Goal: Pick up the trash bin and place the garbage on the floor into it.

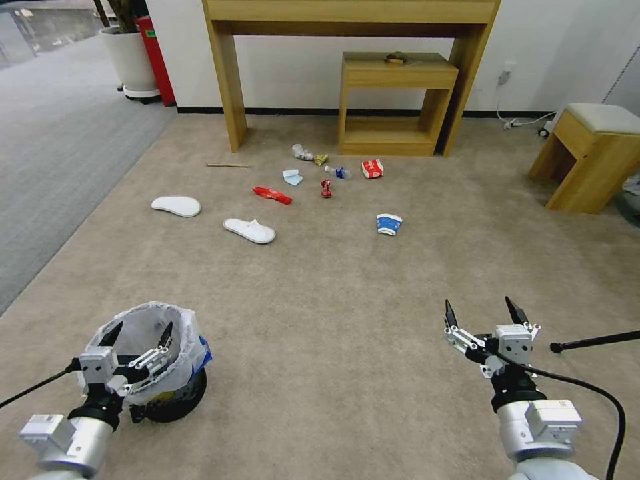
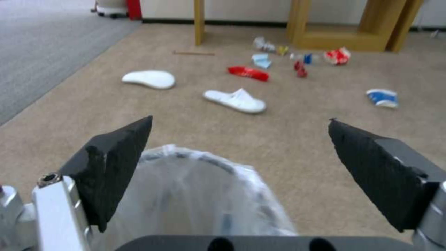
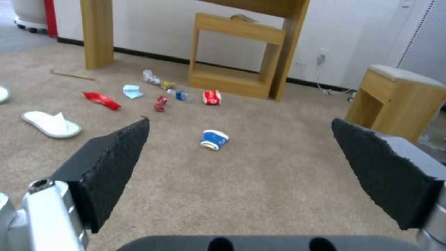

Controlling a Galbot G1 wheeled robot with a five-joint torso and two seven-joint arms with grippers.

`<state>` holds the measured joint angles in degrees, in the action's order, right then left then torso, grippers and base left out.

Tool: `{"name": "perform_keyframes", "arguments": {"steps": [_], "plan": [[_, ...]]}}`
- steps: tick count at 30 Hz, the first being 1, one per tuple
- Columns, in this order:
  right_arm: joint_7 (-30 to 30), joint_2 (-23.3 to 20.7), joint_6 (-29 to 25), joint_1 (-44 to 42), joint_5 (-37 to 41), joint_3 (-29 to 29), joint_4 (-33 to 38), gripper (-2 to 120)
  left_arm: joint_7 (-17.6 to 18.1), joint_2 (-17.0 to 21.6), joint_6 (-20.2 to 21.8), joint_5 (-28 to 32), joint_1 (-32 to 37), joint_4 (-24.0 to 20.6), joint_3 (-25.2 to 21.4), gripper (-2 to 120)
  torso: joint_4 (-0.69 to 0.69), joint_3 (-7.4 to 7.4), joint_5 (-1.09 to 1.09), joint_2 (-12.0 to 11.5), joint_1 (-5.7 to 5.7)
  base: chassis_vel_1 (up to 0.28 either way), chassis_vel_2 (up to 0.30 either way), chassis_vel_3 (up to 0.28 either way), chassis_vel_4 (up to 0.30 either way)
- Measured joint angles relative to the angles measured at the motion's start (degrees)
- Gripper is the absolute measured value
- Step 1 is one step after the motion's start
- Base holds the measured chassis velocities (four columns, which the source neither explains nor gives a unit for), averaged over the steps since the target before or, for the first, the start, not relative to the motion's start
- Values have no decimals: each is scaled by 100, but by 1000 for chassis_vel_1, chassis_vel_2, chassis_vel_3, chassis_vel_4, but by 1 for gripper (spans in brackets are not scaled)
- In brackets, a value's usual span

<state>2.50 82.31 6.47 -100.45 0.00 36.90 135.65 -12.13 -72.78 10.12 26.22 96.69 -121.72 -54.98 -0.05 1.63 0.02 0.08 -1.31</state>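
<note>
The trash bin point(image 1: 157, 353), black with a crinkled white bag liner, stands on the beige floor point(image 1: 320, 320) at lower left. My left gripper point(image 1: 141, 333) hangs open over its near rim; the bin's liner point(image 2: 200, 195) lies below and between the fingers point(image 2: 116, 164). My right gripper point(image 1: 481, 310) is open over bare carpet at lower right. The garbage lies farther ahead: two white slippers point(image 1: 176, 206) point(image 1: 249, 231), a red wrapper point(image 1: 271, 195), a red can point(image 1: 326, 189), a tissue point(image 1: 292, 177), a bottle point(image 1: 339, 172), a carton point(image 1: 373, 169), a blue-white cup point(image 1: 389, 224) point(image 3: 214, 139) and a stick point(image 1: 227, 165).
A tall wooden console point(image 1: 227, 80) and a low wooden shelf table point(image 1: 393, 100) stand against the far wall. A padded wooden stool point(image 1: 593, 157) sits at right. Grey ribbed carpet point(image 1: 53, 153) runs along the left. A black rod point(image 1: 593, 341) pokes in at right.
</note>
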Motion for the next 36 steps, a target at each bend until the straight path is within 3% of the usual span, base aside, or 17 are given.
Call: {"name": "perform_keyframes", "arguments": {"steps": [2, 7, 12, 14, 15, 18, 26, 36], "plan": [[13, -36, 45, 9, 71, 10, -5, 100, 65, 375, 270, 132, -263, 229, -41, 100, -1, 0, -3, 0, 0, 0, 0, 0, 0], [29, -71, 88, 17, 133, 27, -25, 100, 61, 806, 630, 277, -496, 555, -117, 100, -1, 0, -3, 0, 0, 0, 0, 0, 0], [75, -109, 148, 26, 190, 53, -87, 100, -178, 1313, 1222, 377, -621, 913, -296, 100, 0, 0, -3, 0, 0, 0, 0, 0, 0], [110, -125, 158, 50, 212, 40, -164, 100, -425, 1643, 1843, 404, -645, 1127, -432, 100, 0, 0, -2, 0, 0, 0, 0, 0, 0], [110, -125, 158, 50, 212, 40, -164, 100, -425, 1643, 1843, 404, -645, 1127, -432, 100, 0, 0, -2, 0, 0, 0, 0, 0, 0], [187, -183, 171, 141, 257, -77, -282, 100, -545, 1953, 2377, 416, -663, 1403, -491, 100, -1, 0, -2, 0, 0, 0, 0, 0, 0], [295, -355, 231, 236, 433, -211, -470, 100, -472, 2161, 2778, 529, -866, 1911, -405, 100, 2, 0, 0, 0, 0, 0, 0, 0, 0], [372, -337, 214, 132, 546, -129, -506, 100, -558, 2213, 2901, 502, -1223, 2367, -86, 100, 0, 0, -2, 0, 0, 0, 0, 0, 0]]}}
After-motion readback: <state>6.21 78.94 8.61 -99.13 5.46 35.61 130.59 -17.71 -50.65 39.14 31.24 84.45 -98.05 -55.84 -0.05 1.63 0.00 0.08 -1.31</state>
